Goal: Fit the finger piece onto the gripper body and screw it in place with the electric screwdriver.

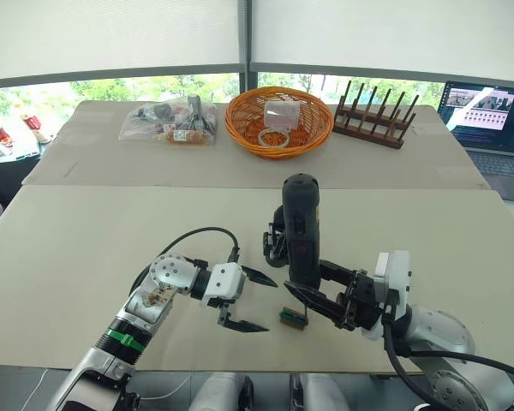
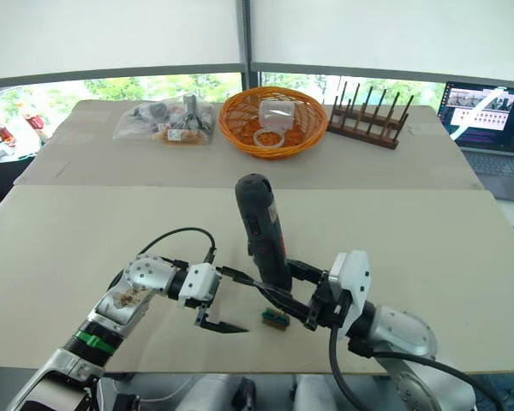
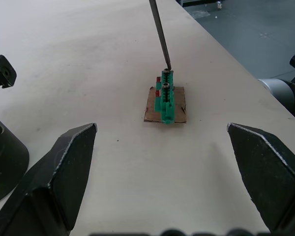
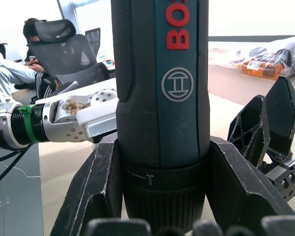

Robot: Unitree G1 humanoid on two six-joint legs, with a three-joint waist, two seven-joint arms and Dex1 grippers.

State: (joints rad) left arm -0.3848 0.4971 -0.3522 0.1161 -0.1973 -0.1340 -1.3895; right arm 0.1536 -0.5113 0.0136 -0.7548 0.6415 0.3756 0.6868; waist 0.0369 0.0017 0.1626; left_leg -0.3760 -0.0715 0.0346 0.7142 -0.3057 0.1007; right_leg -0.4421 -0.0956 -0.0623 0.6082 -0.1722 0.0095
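Electric screwdriver (image 1: 301, 227) held upright over the near part of the bench (image 1: 86, 248), clamped low on its body between the fingers of the right claw (image 1: 313, 302), thin metal bit pointing down and its tip touching the top of a small green block (image 3: 166, 96). Block standing on a brown square of card, just in front of the screwdriver and between the two claws. Gripper body (image 1: 274, 244) just behind the screwdriver on its left side, mostly hidden by it; in the right wrist view, black ribbed fingers (image 4: 268, 123) rising beside the screwdriver. Left claw (image 1: 250, 301) spread wide and empty, hovering near the block on its left, fingertips pointing toward it, touching nothing. Farther back on a second bench: orange woven basket (image 1: 240, 128) holding a clear container and a ring, clear bag of small items (image 1: 167, 122) to its left, dark wooden rack with upright pegs (image 1: 373, 120) to its right. Open laptop (image 1: 488, 116) at the far right edge. Person seated in an office chair (image 4: 64, 46) in the right wrist view.
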